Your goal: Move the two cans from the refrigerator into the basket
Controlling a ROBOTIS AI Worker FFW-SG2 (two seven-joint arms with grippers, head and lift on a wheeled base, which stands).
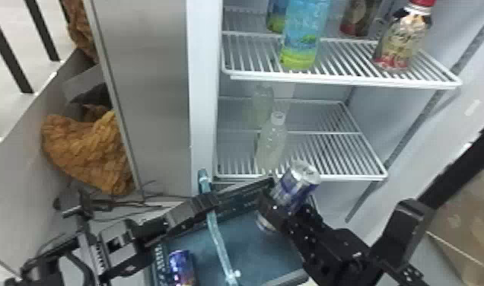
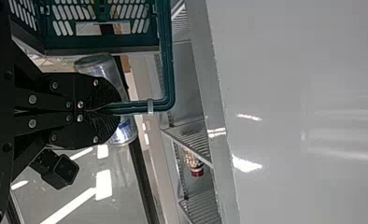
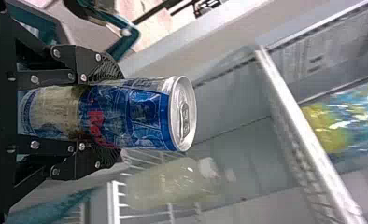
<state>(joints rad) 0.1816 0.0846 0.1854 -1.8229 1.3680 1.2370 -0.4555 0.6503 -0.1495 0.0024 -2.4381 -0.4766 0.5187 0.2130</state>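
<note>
Head view: can [image 1: 181,264] in basket [image 1: 252,249], left gripper [image 1: 207,201] pinching handle [image 1: 219,243]. Right wrist view: right gripper [image 1: 284,207] clamping blue, silver-topped can [image 3: 140,114].

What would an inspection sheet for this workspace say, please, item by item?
Surface: white wire shelves inside the refrigerator.
Job's things: one can lies in the teal basket; the other can is held, tilted.
Clutter: a blue-and-green bottle, a red-capped bottle and a pale bottle on the shelves.
Grippers: left shut on the basket handle; right shut on the held can.
Cables: thin dark strands, possibly cables, near the left arm.
Surroundings: crumpled brown material left of the refrigerator.
</note>
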